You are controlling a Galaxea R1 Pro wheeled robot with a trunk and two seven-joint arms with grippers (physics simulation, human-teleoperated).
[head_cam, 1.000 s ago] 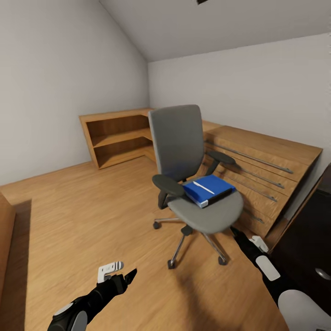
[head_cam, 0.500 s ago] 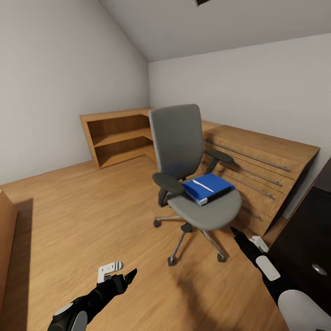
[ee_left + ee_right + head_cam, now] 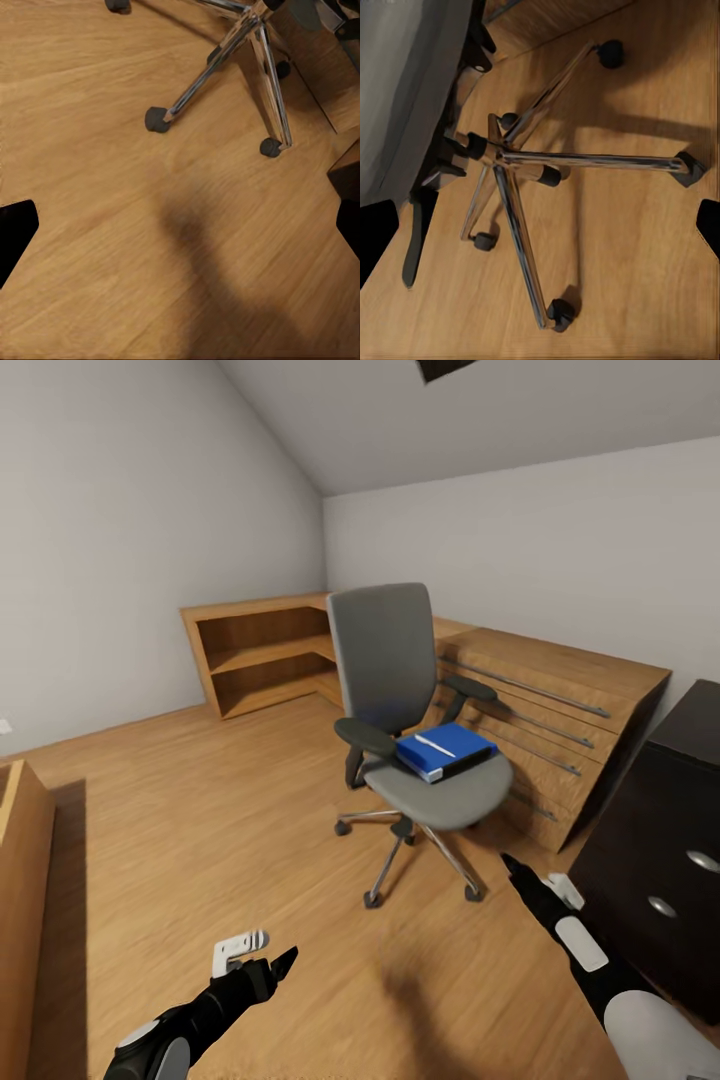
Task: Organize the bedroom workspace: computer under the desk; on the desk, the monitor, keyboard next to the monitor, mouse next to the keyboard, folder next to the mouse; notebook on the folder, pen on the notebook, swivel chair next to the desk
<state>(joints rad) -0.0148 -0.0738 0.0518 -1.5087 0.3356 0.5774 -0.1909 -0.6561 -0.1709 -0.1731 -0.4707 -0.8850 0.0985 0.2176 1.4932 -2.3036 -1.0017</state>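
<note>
The swivel chair (image 3: 400,680), grey with black armrests and a chrome star base, stands on the wood floor in the middle of the head view. On its seat lies the blue folder (image 3: 445,750), with a thin white strip across its top. My left gripper (image 3: 268,952) hovers low over the floor in front of the chair and is open and empty. My right gripper (image 3: 535,875) is open and empty too, close to the chair's near right caster. The left wrist view shows the chair's chrome legs and casters (image 3: 255,45). The right wrist view shows the chair base (image 3: 532,161) under the grey seat (image 3: 412,75).
An oak shelving unit (image 3: 265,650) fills the far corner and runs into a low oak drawer unit (image 3: 540,710) behind the chair. A dark cabinet (image 3: 660,830) with round knobs stands at the right. Another wooden piece (image 3: 20,880) is at the left edge.
The whole view has shifted: the camera drew back and turned, so the chair looks smaller and more of the dark cabinet shows. Both arms hold the same pose.
</note>
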